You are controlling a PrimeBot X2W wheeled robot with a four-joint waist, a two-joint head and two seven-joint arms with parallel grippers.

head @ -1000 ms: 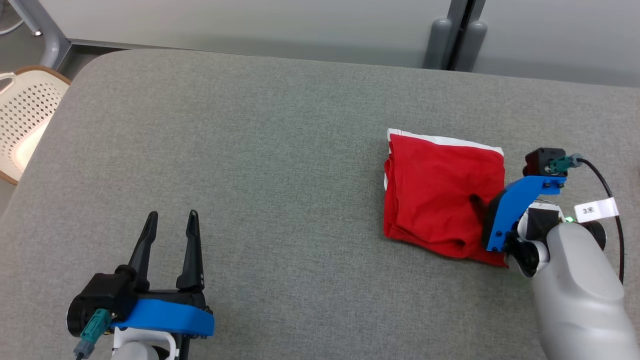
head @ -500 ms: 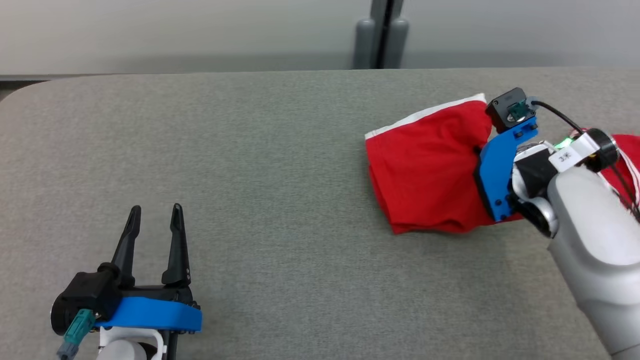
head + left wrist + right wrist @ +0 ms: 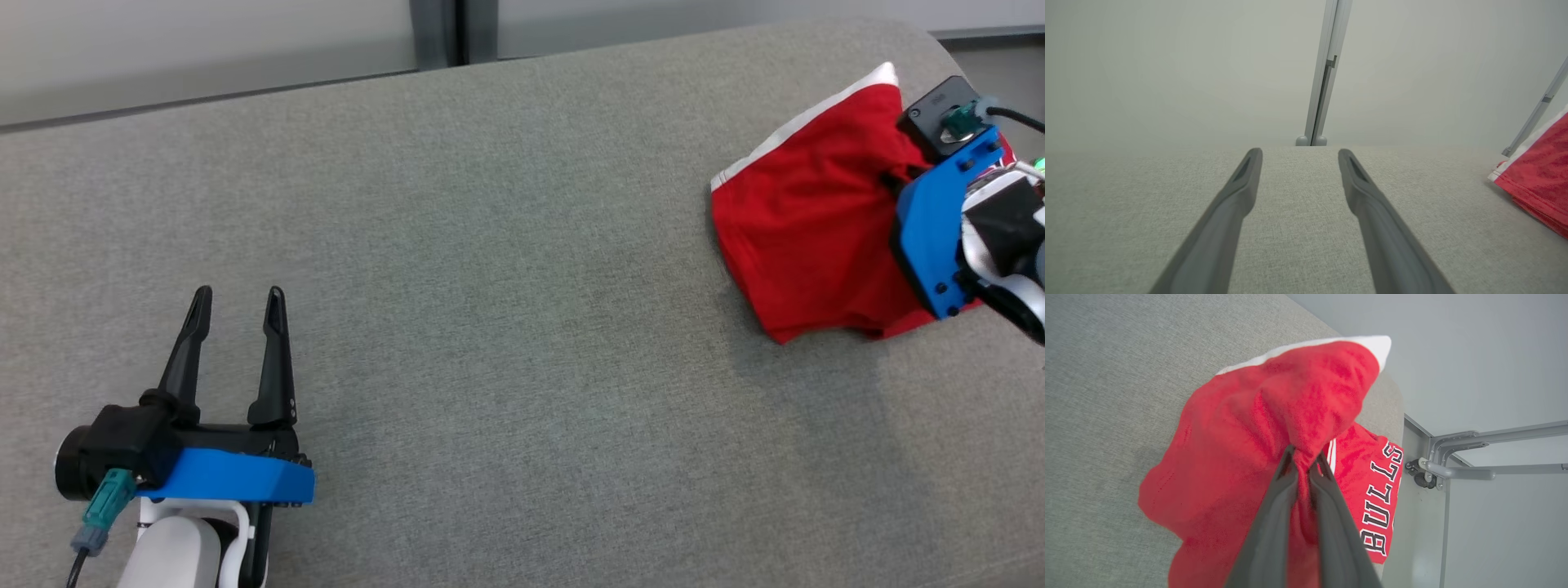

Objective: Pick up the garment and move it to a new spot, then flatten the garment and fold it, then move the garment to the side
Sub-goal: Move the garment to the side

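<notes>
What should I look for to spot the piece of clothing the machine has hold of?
Start at the wide grey padded table, then go to its far right corner, where the right gripper is pinched shut on cloth. The garment bunched there is bright red with a white band along one edge, which stands out sharply from the plain grey around it.

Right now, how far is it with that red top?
Folding looks done: the red garment is a compact bundle. In hand: the right pincer is shut on its bunched cloth near the table edge. Left: placing it aside, releasing. The left pincer is open.
</notes>
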